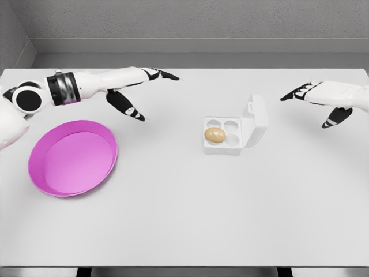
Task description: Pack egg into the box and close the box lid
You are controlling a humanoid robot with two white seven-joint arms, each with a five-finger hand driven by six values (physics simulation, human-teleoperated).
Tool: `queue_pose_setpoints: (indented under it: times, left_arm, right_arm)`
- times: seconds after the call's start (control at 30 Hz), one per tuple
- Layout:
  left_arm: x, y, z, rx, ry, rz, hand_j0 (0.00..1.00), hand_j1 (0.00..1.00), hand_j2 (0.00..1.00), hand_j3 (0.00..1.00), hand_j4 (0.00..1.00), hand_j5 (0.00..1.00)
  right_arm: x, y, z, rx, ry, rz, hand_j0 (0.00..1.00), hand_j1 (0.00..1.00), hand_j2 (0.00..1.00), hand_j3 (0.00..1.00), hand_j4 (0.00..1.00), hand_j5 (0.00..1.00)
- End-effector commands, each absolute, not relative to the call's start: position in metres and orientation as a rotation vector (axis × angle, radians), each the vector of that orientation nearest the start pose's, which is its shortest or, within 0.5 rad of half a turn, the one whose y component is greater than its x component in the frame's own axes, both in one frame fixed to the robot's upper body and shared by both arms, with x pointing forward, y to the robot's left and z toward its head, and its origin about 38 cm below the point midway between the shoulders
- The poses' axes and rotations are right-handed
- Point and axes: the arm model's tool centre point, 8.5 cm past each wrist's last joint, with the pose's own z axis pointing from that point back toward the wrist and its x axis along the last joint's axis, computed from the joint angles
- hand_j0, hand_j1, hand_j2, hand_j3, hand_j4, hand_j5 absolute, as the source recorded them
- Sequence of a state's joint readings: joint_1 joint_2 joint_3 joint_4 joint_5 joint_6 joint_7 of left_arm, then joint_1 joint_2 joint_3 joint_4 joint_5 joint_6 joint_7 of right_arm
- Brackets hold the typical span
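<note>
Sitting already in the near-left cup of the small white moulded four-cup egg box (223,134), well to the right of the spread, empty left hand (138,92): the smooth tan egg (215,134), probably light, slippery and easily cracked. Standing propped open on the side nearer the relaxed, empty right hand (314,98): the thin white hinged lid (254,120), likely light and springy. Judging best to be pushing gently on the lid's outer edge, not pinching near the hinge.

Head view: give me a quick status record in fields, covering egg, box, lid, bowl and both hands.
egg: in the box's front-left cup
box: white, four cups, three empty
lid: open, standing up on the box's right side
bowl: pink, empty, left of the box
left hand: open, above the table, holding nothing
right hand: open, right of the box, holding nothing
table: white
</note>
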State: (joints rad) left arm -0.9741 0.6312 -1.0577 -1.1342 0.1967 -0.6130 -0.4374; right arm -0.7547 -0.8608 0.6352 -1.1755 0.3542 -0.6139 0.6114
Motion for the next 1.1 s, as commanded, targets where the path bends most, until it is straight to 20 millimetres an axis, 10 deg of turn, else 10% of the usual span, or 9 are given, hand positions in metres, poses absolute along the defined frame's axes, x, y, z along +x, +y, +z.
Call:
queue_pose_setpoints:
  times: [0.0,0.37,1.07]
  left_arm:
    - [0.485,0.238,0.236,-0.112,-1.708,-1.678,1.0,1.0,1.0,1.0,1.0,1.0]
    - [0.463,0.296,0.227,-0.073,-1.648,-1.611,1.0,1.0,1.0,1.0,1.0,1.0]
    - [0.455,0.307,0.231,-0.055,-1.642,-1.616,1.0,1.0,1.0,1.0,1.0,1.0]
  right_arm:
    - [0.463,-0.384,0.229,-0.457,-1.203,1.965,1.0,1.0,1.0,1.0,1.0,1.0]
    - [0.445,-0.38,0.225,-0.424,-1.202,2.01,1.0,1.0,1.0,1.0,1.0,1.0]
    - [0.431,-0.348,0.219,-0.357,-1.265,2.08,1.0,1.0,1.0,1.0,1.0,1.0]
